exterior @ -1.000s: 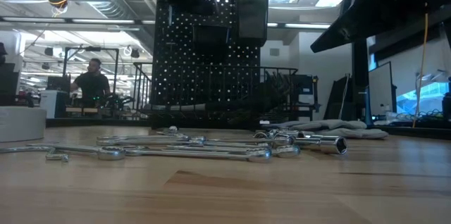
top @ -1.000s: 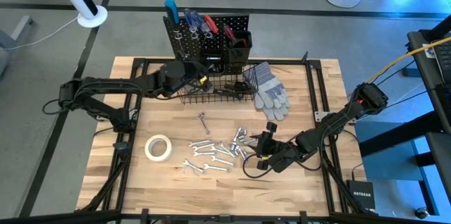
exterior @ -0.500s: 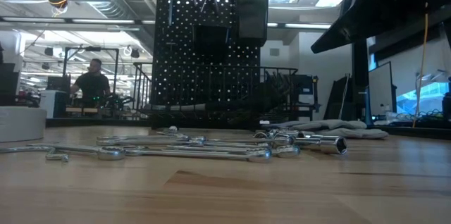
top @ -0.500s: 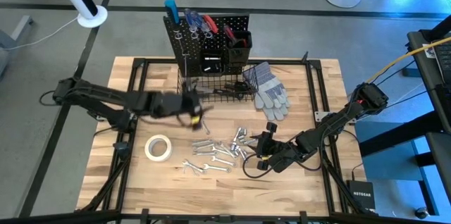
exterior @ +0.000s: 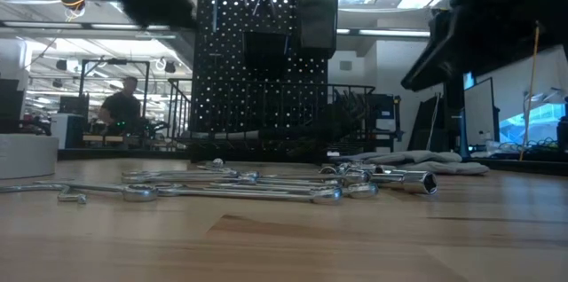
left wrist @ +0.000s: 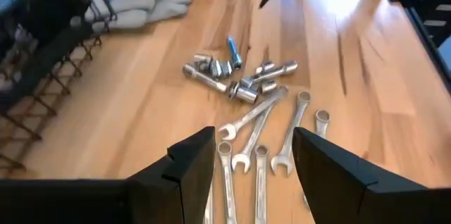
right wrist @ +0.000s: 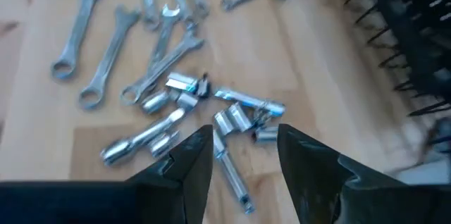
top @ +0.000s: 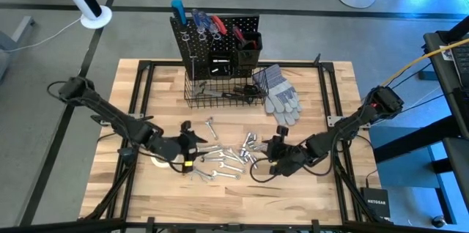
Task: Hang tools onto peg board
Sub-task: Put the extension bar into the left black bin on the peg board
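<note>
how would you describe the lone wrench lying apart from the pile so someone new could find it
Start at the peg board at the table's far edge, with the wire basket at its base. Just in front of the basket on the bare wood lies a short silver wrench, between the basket and the main pile of wrenches. It is the only one lying alone, apart from the cluster.

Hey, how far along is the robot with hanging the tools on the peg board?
Partly done. A few red- and blue-handled tools already hang on the upright black perforated peg board. Nothing is in hand: the left end effector is open over the scattered silver wrenches, and the right end effector is open above the silver sockets. Those and the white tape roll remain.
</note>
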Robot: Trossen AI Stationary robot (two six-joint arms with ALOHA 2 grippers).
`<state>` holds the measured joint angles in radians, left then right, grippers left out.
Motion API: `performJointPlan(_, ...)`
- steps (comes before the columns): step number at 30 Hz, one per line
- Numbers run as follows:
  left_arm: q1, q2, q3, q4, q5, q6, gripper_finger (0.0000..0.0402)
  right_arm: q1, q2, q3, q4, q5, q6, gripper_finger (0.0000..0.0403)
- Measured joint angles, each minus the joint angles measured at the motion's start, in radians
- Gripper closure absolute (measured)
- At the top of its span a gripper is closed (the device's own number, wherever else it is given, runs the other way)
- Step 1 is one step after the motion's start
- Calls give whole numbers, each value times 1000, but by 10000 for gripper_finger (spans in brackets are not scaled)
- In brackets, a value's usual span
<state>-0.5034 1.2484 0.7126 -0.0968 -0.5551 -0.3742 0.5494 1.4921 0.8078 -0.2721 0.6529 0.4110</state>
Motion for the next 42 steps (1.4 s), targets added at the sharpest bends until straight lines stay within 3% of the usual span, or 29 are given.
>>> performJointPlan(7,-17,59,-214,335,-70,-70,219,-96,0,-24,25,-200,-54,240)
performJointPlan(15,6,64,-232,351,-72,-51,219,-215,0,-191,249,-357,-105,240)
performJointPlan(22,9,64,-232,345,-71,-38,219,-222,0,-297,460,-392,-136,240)
performJointPlan(31,9,64,-232,344,-71,-38,219,-224,52,-328,552,-358,-159,240)
performJointPlan(42,9,64,-232,343,-71,-32,219,-254,176,-323,646,-427,-180,250)
